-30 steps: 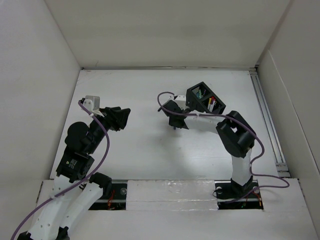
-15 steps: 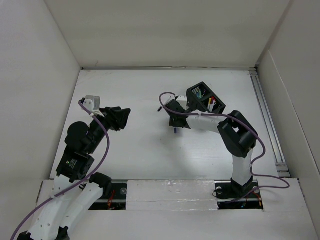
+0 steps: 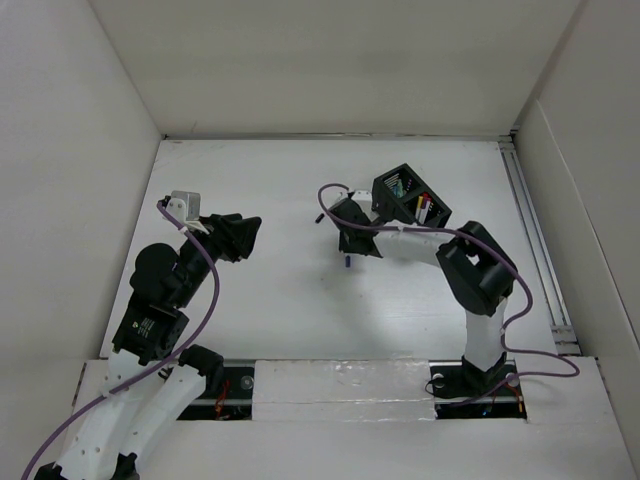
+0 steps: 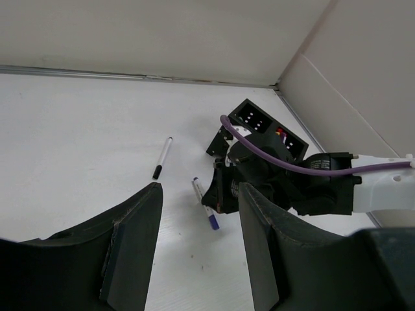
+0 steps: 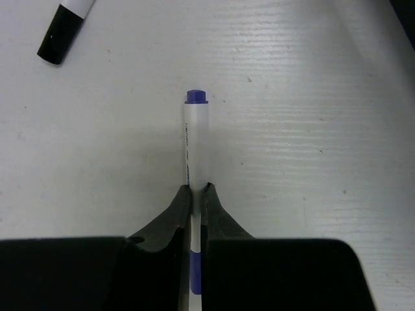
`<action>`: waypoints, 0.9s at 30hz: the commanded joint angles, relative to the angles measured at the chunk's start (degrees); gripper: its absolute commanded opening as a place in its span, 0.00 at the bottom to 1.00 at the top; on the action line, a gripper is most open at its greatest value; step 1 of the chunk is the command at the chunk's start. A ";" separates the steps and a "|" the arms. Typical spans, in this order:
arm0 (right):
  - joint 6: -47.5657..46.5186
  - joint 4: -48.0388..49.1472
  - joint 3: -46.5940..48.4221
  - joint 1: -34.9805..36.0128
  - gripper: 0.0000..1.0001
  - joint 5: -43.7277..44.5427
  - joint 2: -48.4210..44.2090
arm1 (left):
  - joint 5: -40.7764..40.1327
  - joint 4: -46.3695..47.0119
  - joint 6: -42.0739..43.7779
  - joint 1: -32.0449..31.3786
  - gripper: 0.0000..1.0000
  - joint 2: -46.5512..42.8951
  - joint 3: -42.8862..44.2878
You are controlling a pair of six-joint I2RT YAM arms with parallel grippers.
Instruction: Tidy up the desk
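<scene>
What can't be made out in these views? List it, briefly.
- Contents of the black mesh organizer: too small in the top view, and partly behind the right arm in the left wrist view.
- Most of the black-capped marker: cut off by the top edge of the right wrist view.
- Part of the sides of the blue-capped marker: hidden by the right gripper clamping it, right wrist view.

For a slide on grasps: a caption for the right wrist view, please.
Right gripper clamped on a blue-capped white marker over the desk; a black-capped marker lies at upper left.
</scene>
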 commanded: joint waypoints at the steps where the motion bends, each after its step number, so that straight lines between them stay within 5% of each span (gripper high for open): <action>1: -0.96 5.64 -2.78 -0.42 0.00 0.12 -7.35 | 0.55 2.85 0.74 0.24 0.46 -0.11 -0.25; 7: -1.66 12.25 -7.88 -4.19 0.00 1.08 -21.85 | 0.72 2.85 0.74 0.24 0.46 0.07 -0.25; 15: -2.45 14.36 -8.68 -16.22 0.00 8.80 -28.90 | 0.63 2.85 0.74 0.24 0.46 -0.02 -0.33; 21: -3.68 17.70 -9.12 -20.55 0.00 -4.86 -28.56 | 0.46 2.85 0.74 0.24 0.46 -0.02 -0.16; 27: -7.10 16.30 -3.16 -15.90 0.06 -13.32 -20.57 | 0.63 2.85 0.66 0.24 0.46 0.07 -0.25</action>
